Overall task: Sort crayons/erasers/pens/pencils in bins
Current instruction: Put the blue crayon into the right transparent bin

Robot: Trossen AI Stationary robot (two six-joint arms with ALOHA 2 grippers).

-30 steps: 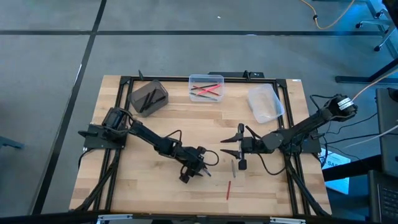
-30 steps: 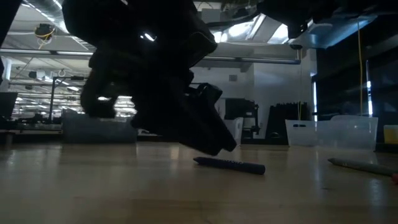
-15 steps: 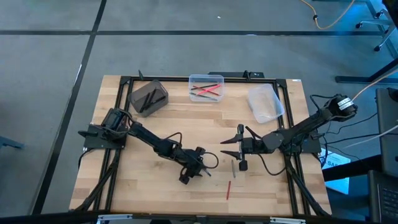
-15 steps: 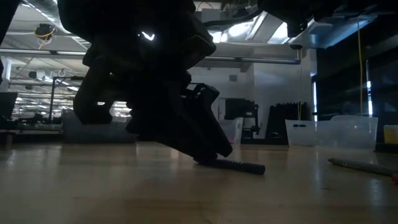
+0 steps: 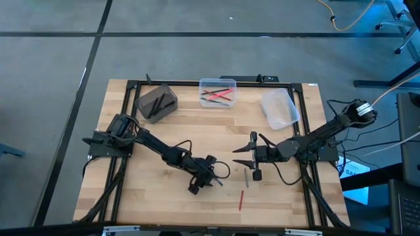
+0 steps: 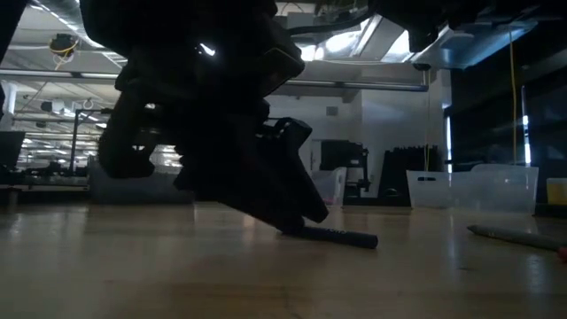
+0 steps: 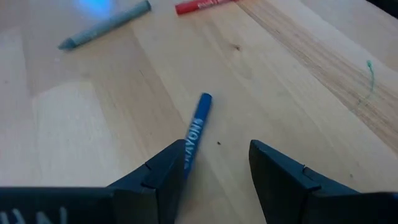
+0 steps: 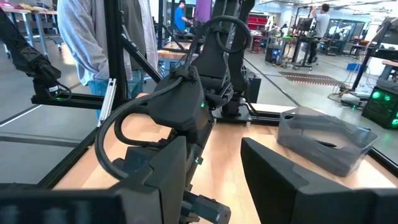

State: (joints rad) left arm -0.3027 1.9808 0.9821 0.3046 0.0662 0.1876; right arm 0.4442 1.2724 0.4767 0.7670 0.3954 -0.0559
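**A:** Left gripper [image 7: 214, 171] down low at the table [image 5: 151, 203], fingers spread with nothing between them yet — blue crayon [image 7: 195, 127] lying flat just ahead, its near end touching or tucked beside one finger [image 7: 163, 174]. Looks lined up for a pinch across the stick, hence the low approach.

**B:** Makes sense. Right gripper [image 5: 244, 157]?

**A:** Parked mid-table, also partly open and empty, well apart from the left one. Probably staying clear to avoid a clash.

**B:** And the leftovers?

**A:** Grey crayon [image 7: 106, 25] and red crayon [image 7: 202, 6] loose on the wood beyond the blue one. Bins along the far edge — dark grey bin [image 5: 157, 101], clear bin [image 5: 217, 92] already holding red and pink sticks, whitish bin [image 5: 280, 109] looking empty. So sorting partly done, three sticks at least left out.
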